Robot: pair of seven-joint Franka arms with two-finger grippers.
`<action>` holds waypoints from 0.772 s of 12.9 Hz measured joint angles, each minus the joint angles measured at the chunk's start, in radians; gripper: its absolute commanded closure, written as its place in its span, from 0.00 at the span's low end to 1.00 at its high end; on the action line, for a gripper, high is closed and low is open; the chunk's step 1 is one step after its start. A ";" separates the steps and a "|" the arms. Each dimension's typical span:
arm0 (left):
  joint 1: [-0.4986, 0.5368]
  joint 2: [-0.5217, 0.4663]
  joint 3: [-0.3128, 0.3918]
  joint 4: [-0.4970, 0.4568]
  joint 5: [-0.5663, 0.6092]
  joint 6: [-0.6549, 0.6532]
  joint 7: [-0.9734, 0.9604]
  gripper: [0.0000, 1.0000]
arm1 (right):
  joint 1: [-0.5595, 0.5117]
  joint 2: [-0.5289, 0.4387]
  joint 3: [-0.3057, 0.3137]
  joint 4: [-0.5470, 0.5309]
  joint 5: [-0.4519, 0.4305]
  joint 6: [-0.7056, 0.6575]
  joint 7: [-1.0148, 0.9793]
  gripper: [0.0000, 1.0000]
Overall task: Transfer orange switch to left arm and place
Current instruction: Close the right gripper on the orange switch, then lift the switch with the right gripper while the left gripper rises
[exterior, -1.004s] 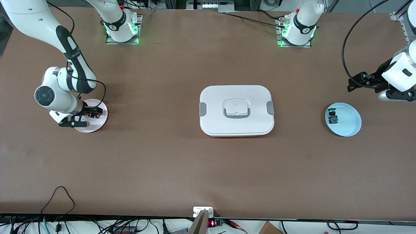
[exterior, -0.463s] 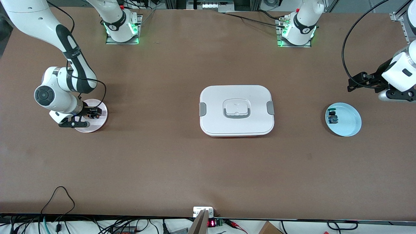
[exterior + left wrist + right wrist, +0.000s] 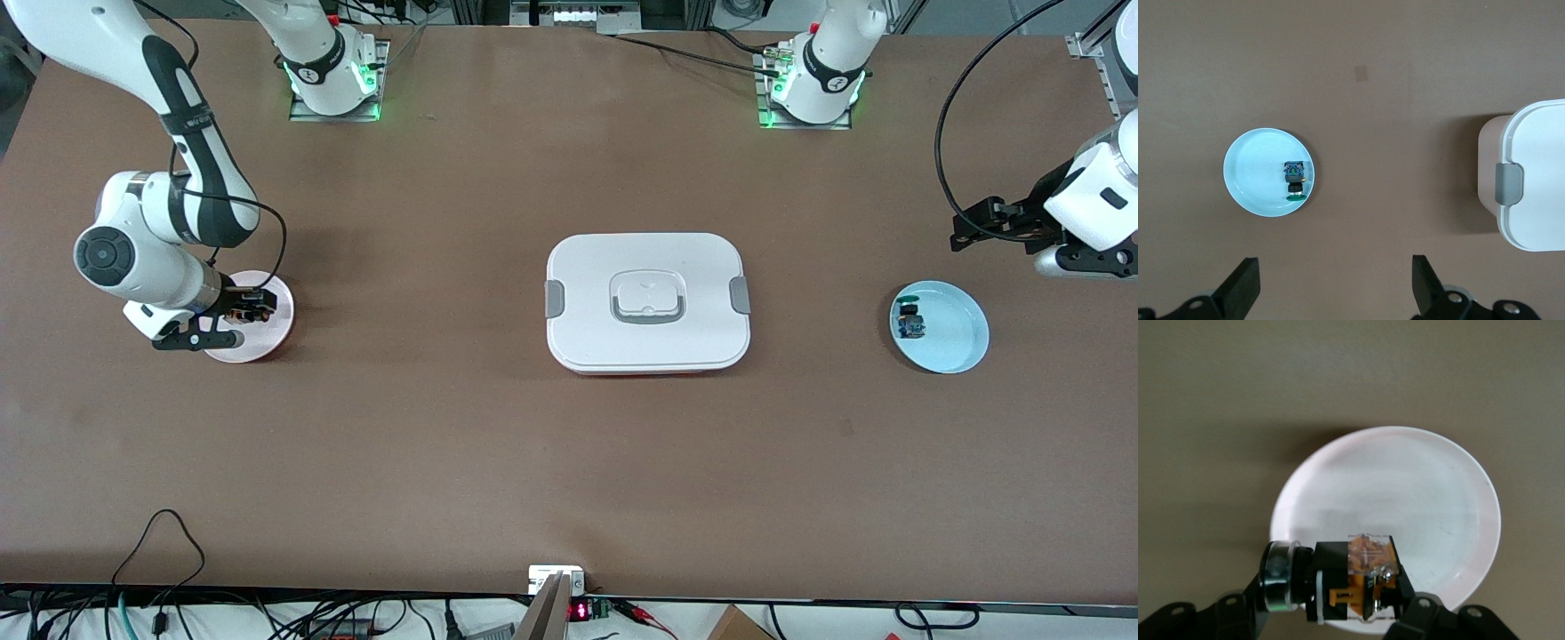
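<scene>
Now the right arm has drawn up and a little toward its own end of the counter compared with a second ago, its wrist standing higher over the pink plate [image 3: 252, 342] than before. That reads as the lift after the pick, so the first leg of the transfer looks under way.

The right tool [image 3: 1338, 613] is clamped on the orange switch [image 3: 1348, 583], and in the right wrist view the switch sits between the fingers with the plate's white face under it. Whether it has wholly cleared the plate is hard to tell, but it seems to hang just above it. In the front view the switch [image 3: 252, 307] shows as a small dark and orange thing at the right tool [image 3: 242, 313], over the plate near the right arm's end of the counter.

The left arm waits near its own end of the counter, its tool [image 3: 1335, 287] spread apart and empty over bare counter just beside the blue plate [image 3: 956, 356]. A green-capped switch [image 3: 910, 322] lies in that plate. The box [image 3: 647, 302] sits shut at mid-counter, squarely between the two plates, so the carry will have to pass over or around it.
</scene>
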 measured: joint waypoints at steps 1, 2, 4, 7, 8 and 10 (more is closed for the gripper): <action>0.000 0.000 0.000 0.000 0.000 0.000 0.000 0.00 | 0.001 -0.022 0.020 0.032 0.000 -0.064 0.000 0.88; 0.000 0.000 0.000 0.000 0.000 0.000 0.000 0.00 | 0.003 -0.045 0.040 0.064 0.002 -0.118 0.000 0.88; 0.000 0.000 0.000 0.000 0.000 0.000 0.000 0.00 | 0.006 -0.089 0.082 0.129 0.036 -0.223 -0.002 0.88; 0.000 0.002 0.000 0.000 0.000 0.000 0.000 0.00 | 0.014 -0.121 0.114 0.265 0.146 -0.392 -0.011 0.88; 0.000 0.003 0.000 0.000 0.000 0.000 0.000 0.00 | 0.019 -0.125 0.115 0.309 0.165 -0.427 -0.021 0.88; -0.003 0.016 -0.002 0.002 0.000 -0.002 0.000 0.00 | 0.029 -0.133 0.116 0.374 0.181 -0.461 -0.073 0.88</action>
